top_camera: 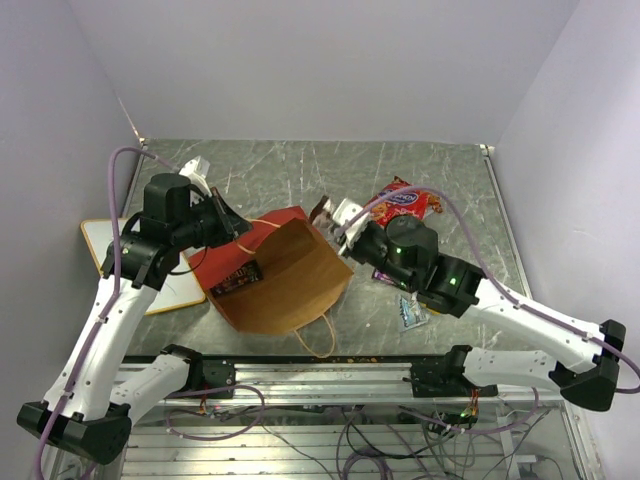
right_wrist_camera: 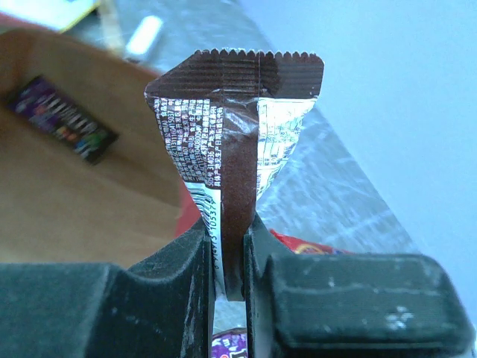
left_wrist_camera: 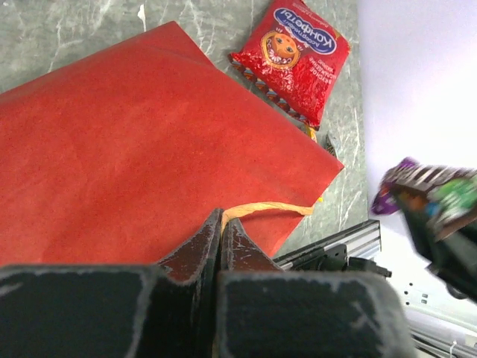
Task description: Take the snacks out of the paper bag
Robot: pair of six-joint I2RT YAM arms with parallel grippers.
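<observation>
Two arms lean toward the paper bag (top_camera: 290, 285), which lies open. Left gripper (left_wrist_camera: 221, 227), at the bag's left rim, is pinched shut on its tan handle. Right gripper (right_wrist_camera: 229, 250) hovers off the bag's right edge, clamped on a brown candy packet (right_wrist_camera: 235, 127) standing above its fingers. A purple packet (top_camera: 235, 277) lies inside the bag; the red chip bag (top_camera: 405, 203) lies right of it, a whiteboard (top_camera: 100, 240) left.

Arms inward, left gripper (left_wrist_camera: 221, 227) and right gripper (right_wrist_camera: 229, 246) clamped (fingers nearly together)
</observation>
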